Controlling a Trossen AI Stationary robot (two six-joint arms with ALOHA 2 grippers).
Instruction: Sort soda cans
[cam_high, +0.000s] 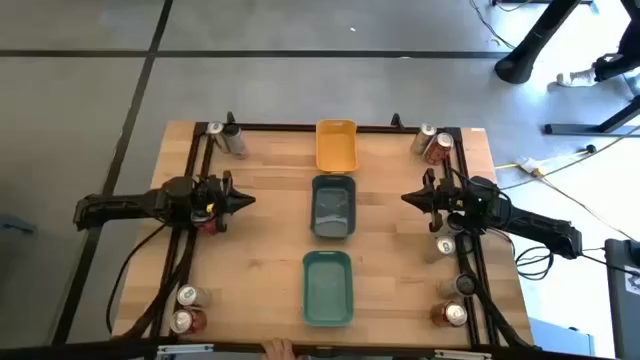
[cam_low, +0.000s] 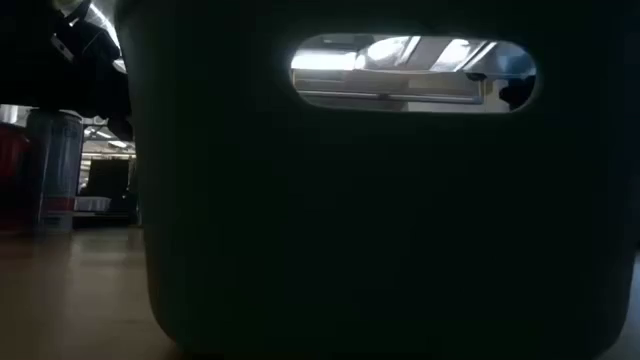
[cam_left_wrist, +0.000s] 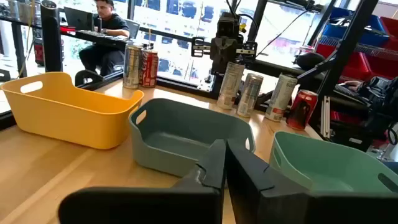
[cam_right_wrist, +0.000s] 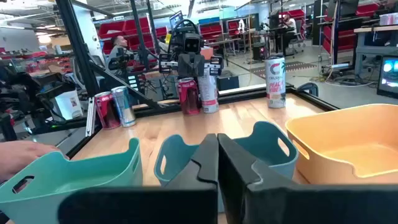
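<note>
Both grippers are shut tight with nothing in them: the left gripper (cam_high: 245, 199) hangs over the left half of the table, the right gripper (cam_high: 410, 198) mirrors it on the right, both pointing in at the middle row of bins. That row runs yellow bin (cam_high: 336, 146) at the far edge, grey-blue bin (cam_high: 334, 208) in the centre, green bin (cam_high: 327, 287) nearest, and all three look empty.

So my read is sorting hasn't really started. The cans are parked in the corners: a pair far left (cam_high: 226, 137), a pair far right (cam_high: 434, 144), two near left (cam_high: 186, 308), a few down the right side (cam_high: 450, 300), plus one red can (cam_high: 208, 224) tucked right under the left arm.

Next move, I'd guess, is one arm opening its fingers, swinging out to a nearby can and coming down around it upright. The red one by the left arm looks closest, but it's partly hidden, so lining up on it could be fiddly.
</note>
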